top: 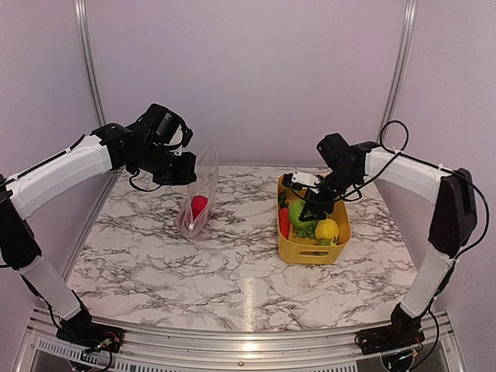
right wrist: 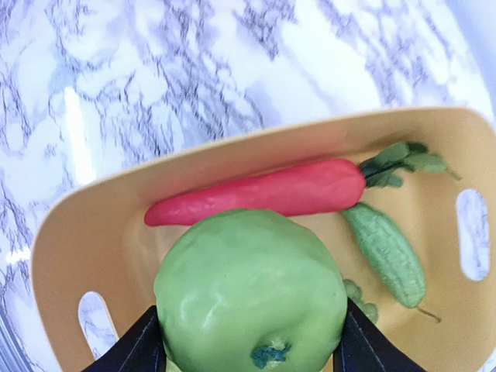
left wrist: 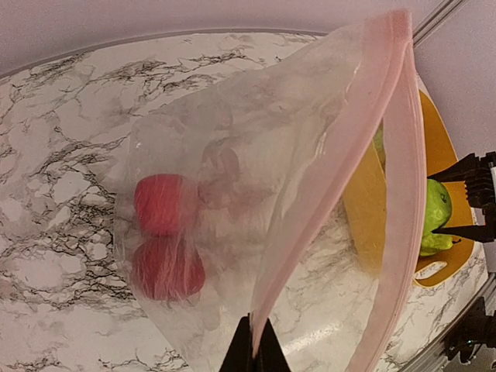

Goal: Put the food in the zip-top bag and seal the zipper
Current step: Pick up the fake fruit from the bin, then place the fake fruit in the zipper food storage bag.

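Right fingers (right wrist: 139, 350) are spread wide around the green fruit (right wrist: 252, 287), one on each flank, pressed against its skin: a full-width hold on a round, smooth body. The fruit sits over the yellow basket (right wrist: 93, 248), and I can't tell whether it has cleared the bottom yet. Under it lie the carrot (right wrist: 263, 194) and a small ridged green gourd (right wrist: 385, 252). The lemon (top: 326, 229) is at the basket's near end.

Over on the left, the left fingers (left wrist: 242, 353) are pinched tight on one lip of the zipper (left wrist: 341, 167), holding the zip-top bag (top: 200, 194) upright with its bottom on the surface (top: 232, 263). Two red pieces (left wrist: 159, 203) lie low inside. The other lip hangs loose, so the mouth gapes as a long narrow slit, seemingly opening up and to the right, toward the basket.

The step in hand, I'd say, is to carry the green fruit left and into the bag. To do it well, lift straight up until clear of the basket wall, cross high, and come at the slit along its length, not across it. A fruit that wide could catch the free lip and fold the mouth shut, so lower it between the lips before opening. The left side should hold firm and high so the film doesn't sag.
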Motion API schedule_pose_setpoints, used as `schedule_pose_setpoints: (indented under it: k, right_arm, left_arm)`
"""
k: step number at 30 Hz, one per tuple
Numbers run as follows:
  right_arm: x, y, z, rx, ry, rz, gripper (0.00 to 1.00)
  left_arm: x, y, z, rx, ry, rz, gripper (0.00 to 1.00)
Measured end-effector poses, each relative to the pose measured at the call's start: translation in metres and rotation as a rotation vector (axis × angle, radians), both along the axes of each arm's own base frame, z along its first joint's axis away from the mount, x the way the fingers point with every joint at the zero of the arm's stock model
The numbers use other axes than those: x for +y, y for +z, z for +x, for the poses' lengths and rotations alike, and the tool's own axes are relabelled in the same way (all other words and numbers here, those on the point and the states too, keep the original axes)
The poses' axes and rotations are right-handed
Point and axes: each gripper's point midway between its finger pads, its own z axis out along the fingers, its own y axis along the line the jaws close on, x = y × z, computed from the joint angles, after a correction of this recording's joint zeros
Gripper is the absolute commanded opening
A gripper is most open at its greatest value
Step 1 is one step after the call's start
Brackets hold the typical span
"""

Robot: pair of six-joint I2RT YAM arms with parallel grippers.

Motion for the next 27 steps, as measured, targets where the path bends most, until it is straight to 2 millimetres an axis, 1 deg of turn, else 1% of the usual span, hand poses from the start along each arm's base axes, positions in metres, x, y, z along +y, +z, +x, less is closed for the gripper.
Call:
schedule_pose_setpoints:
  k: [4,7,9,13,16,19,20,21,25,27]
  right_arm:
    - [0.017,0.062,0.013,-0.104,0.017,0.107,0.46]
    - [0.036,0.110,0.019,-0.173,0.047,0.211,0.45]
    - [0.048,0.131,0.016,-0.195,0.069,0.272,0.45]
    - [0.074,0.159,-0.006,-0.196,0.130,0.394,0.44]
    - [0.098,0.182,-0.021,-0.188,0.177,0.505,0.43]
    - [0.118,0.202,-0.030,-0.152,0.206,0.617,0.42]
    - [0.123,0.208,-0.032,-0.141,0.213,0.647,0.42]
    - [0.131,0.220,-0.032,-0.123,0.219,0.701,0.42]
    - [0.149,0.236,-0.032,-0.087,0.235,0.786,0.42]
    - [0.160,0.239,-0.031,-0.068,0.247,0.813,0.41]
  left_arm:
    - [-0.001,0.000,-0.001,0.004,-0.005,-0.005,0.00]
    - [-0.003,0.000,0.000,0.006,-0.003,-0.014,0.00]
    - [-0.005,-0.001,0.001,0.010,-0.003,-0.027,0.00]
    - [-0.015,-0.003,0.000,0.034,-0.018,-0.066,0.00]
    - [-0.022,-0.004,0.001,0.046,-0.028,-0.099,0.00]
    - [-0.028,-0.004,0.001,0.057,-0.036,-0.129,0.00]
    - [-0.030,-0.003,0.001,0.060,-0.039,-0.140,0.00]
    - [-0.032,-0.002,0.001,0.062,-0.043,-0.149,0.00]
    - [-0.036,0.000,0.000,0.067,-0.051,-0.174,0.00]
    - [-0.037,0.001,-0.001,0.072,-0.054,-0.183,0.00]
